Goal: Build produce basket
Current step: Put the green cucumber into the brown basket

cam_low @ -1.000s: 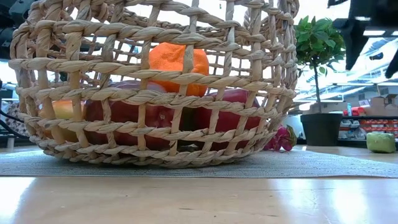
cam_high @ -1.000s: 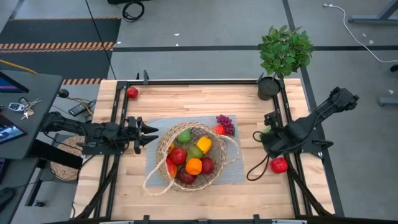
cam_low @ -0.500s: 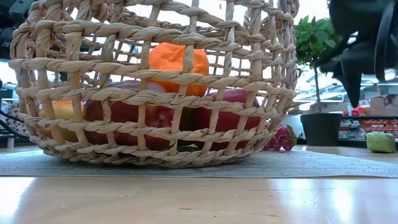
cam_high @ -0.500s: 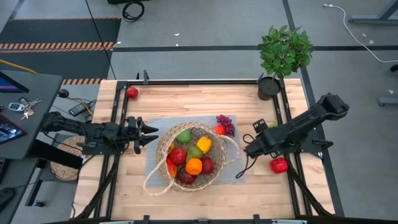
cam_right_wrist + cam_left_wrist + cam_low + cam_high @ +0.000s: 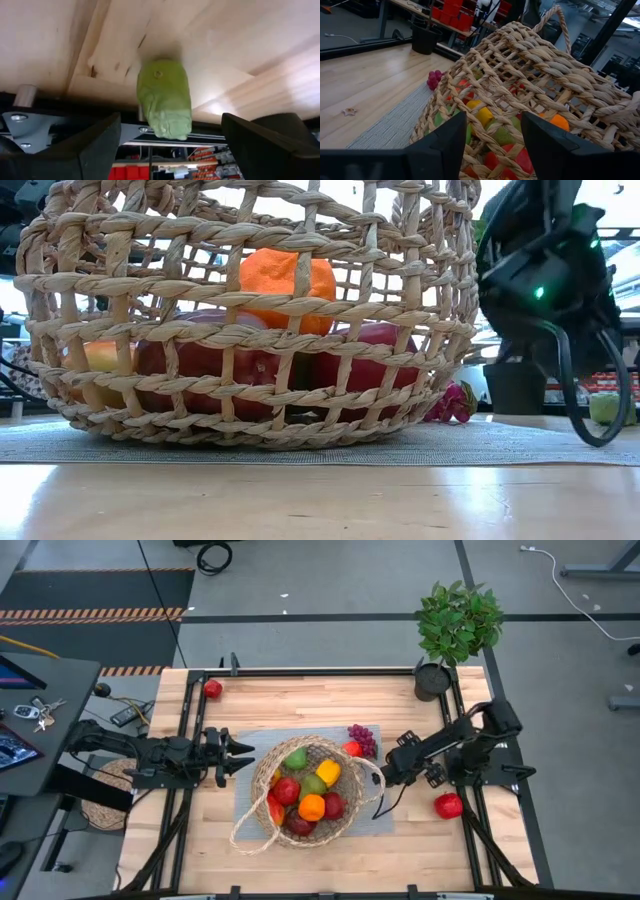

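Butcher-block table (image 5: 330, 705), grey mat (image 5: 248, 772), potted plant (image 5: 455, 630).

The basket (image 5: 308, 798), round and tan, woven of wicker with thin looping handles, sits on the grey mat mid-desk, tipped somewhat to one side; the produce (image 5: 305, 792) fills it: red apples, a green pear, a yellow pepper, an orange on top; purple grapes (image 5: 362, 737) lie on the mat just beside its far rim; a red fruit (image 5: 448, 805) rests near the desk's right edge, another (image 5: 212, 689) at the far left corner; a green fruit (image 5: 164, 98) lies by the desk's rail.
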